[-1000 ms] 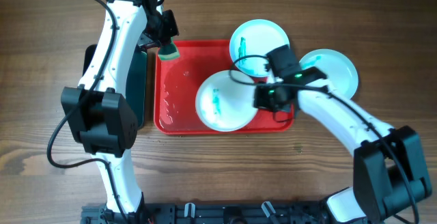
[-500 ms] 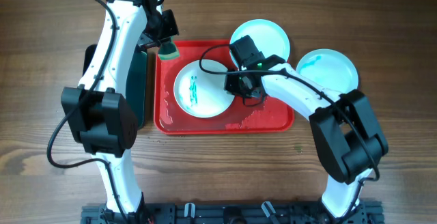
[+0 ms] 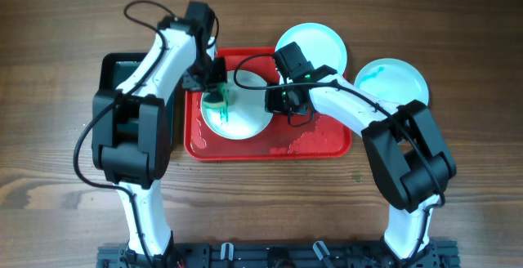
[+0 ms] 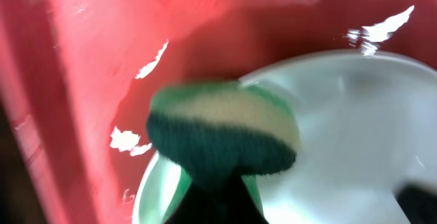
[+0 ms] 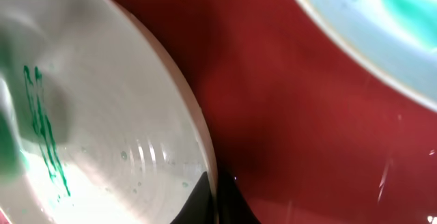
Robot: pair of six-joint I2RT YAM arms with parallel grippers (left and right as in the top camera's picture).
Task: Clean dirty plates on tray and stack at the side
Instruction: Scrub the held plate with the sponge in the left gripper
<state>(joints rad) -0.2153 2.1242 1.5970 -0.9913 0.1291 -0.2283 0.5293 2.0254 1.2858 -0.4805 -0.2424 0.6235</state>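
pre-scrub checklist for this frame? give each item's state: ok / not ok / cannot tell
1. Sponge held in left gripper: ok.
2. Sponge over centre plate: ok, near its left rim. Contact: cannot tell.
3. Right gripper clamped on that plate's right rim: ok, going by the right wrist view.
4. Centre plate lying inside red tray: ok.
5. Centre plate clean: not ok, teal smear is on it.
6. Far plate and right plate clear of the scrub area: ok.
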